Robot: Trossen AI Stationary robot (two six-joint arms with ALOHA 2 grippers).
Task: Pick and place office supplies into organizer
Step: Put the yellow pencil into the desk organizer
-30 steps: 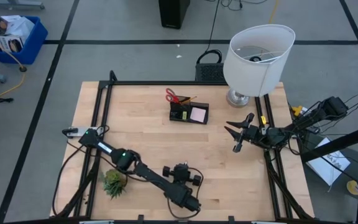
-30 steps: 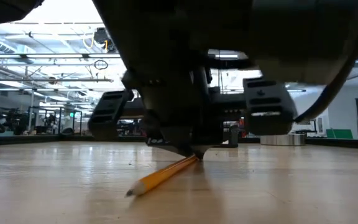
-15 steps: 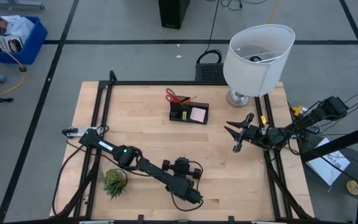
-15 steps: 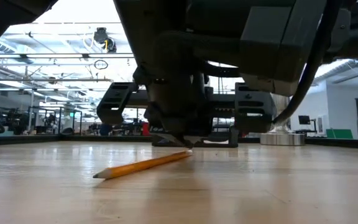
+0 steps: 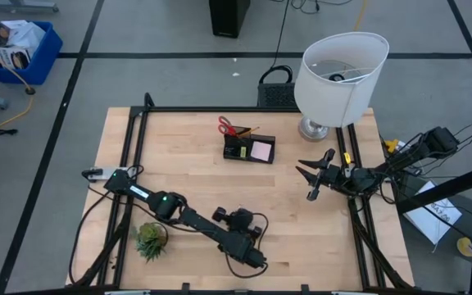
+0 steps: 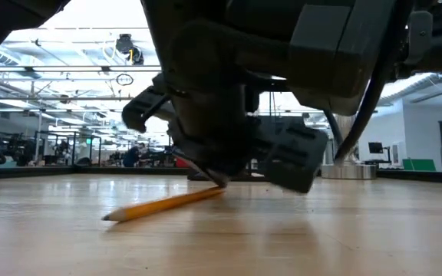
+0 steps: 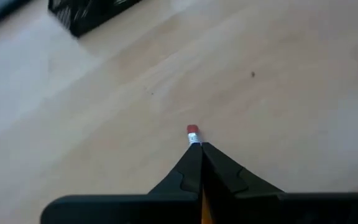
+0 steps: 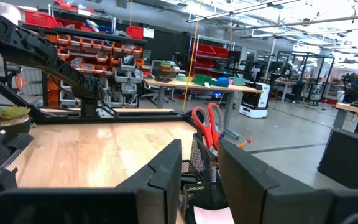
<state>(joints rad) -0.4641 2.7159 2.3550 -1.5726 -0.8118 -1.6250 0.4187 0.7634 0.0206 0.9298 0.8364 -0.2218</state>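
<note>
Organizer point(image 5: 249, 148), upper centre of the high view, already holds scissors point(image 5: 229, 127) and a pink pad point(image 5: 260, 150). Left gripper point(image 7: 201, 163) is clenched on 1 pencil point(image 6: 163, 205) low at lower centre, its tip resting on the table point(image 5: 195, 180). Right gripper point(image 5: 310, 182) waits mid-right, partly spread, empty. The pencil's transfer remains.

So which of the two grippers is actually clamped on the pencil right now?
The left gripper, low at the table's near edge: its fingers are pinched on the pencil by the eraser end. The right gripper hovers open by the lamp, holding nothing.
</note>
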